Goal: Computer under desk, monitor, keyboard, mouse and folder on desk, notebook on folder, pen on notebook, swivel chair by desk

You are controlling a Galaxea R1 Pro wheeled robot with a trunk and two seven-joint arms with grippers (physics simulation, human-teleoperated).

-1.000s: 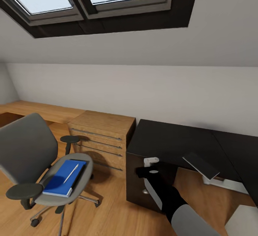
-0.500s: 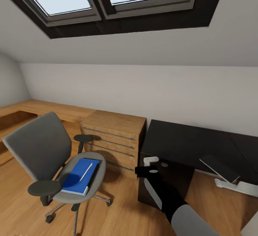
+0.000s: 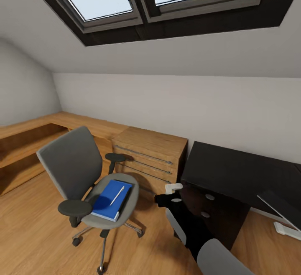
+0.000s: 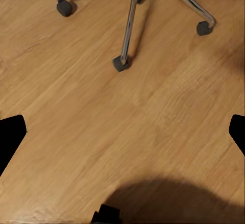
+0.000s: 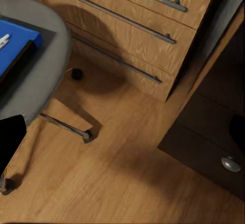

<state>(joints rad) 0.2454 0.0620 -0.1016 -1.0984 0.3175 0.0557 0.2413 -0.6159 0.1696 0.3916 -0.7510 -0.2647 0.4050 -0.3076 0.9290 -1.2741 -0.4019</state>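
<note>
Your swivel chair (image 3: 85, 179) stands on the light wood floor (image 3: 37, 233) at the left of the head view, well apart from the desk (image 3: 238, 168) on the right, with a wooden chest of bar-handled drawers (image 3: 150, 158) between them against the far wall. The chair is grey, tall-backed, with round black armrests and a chrome star base on castors. On its seat lies the blue folder (image 3: 109, 197), bright and flat with a pale edge along its near side; a thin dark slab (most likely the notebook (image 3: 124, 202)) peeks out at the folder's right edge, though you cannot tell how the two are layered. The slim white pen (image 3: 116, 195) lies slantwise on top of the blue.

The desk is a black worktop with black drawers and silver knobs beneath. At the right edge a flat dark panel (image 3: 279, 209) is cut off by the frame, too little of it to name.

Your right gripper (image 5: 122, 132) hangs over the floor between chair and drawers, its two black fingertips (image 5: 10, 137) at opposite edges of the wrist picture, jaws wide apart and holding nothing. Your left gripper (image 4: 122, 132) likewise has its jaws spread, above bare floor near the chair's castors (image 4: 120, 63).
</note>
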